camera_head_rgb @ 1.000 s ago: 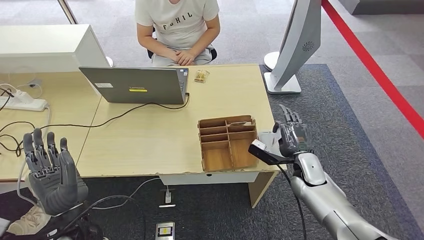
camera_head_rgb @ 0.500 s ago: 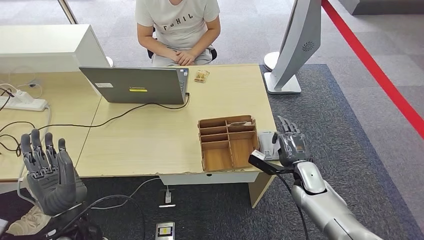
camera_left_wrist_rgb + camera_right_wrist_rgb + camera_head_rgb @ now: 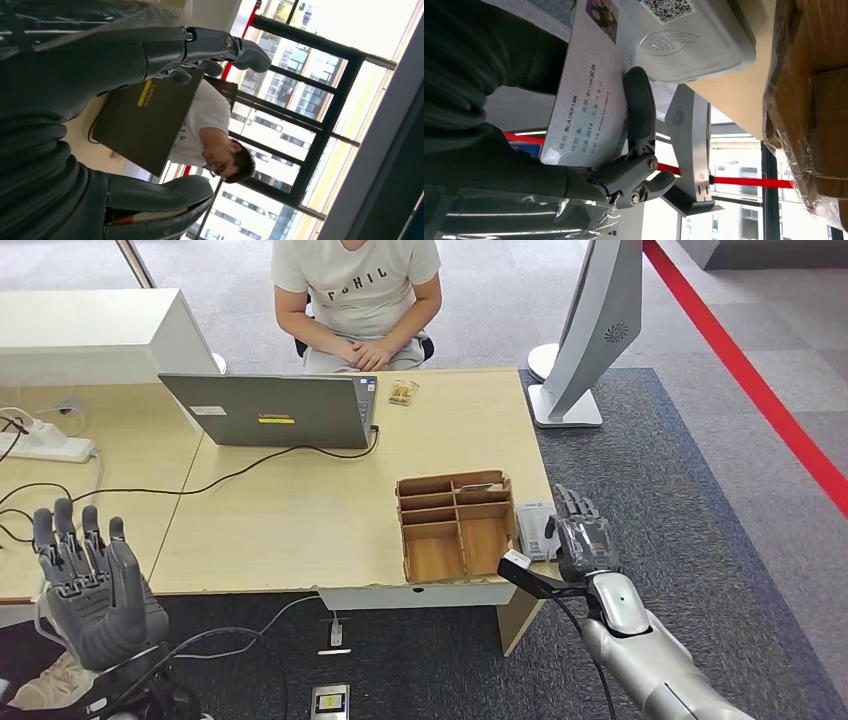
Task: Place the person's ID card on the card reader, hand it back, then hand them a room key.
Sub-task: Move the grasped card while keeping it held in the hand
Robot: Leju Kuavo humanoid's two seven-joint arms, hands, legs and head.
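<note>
The right hand (image 3: 583, 540) holds the ID card (image 3: 589, 85) clamped between its fingers (image 3: 638, 107), just beside the white card reader (image 3: 533, 528) at the counter (image 3: 300, 520) edge, next to the wooden organizer (image 3: 455, 525). The left hand (image 3: 90, 585) hovers raised, fingers apart and holding nothing

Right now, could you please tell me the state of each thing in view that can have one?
Right robot hand: holds the ID card.
ID card: in the robot hand, above the card reader, not lying on it.
Card reader: on the table, beside the wooden organizer.
Left robot hand: raised, fingers apart, holding nothing.
Laptop: open, cable plugged in.
</note>
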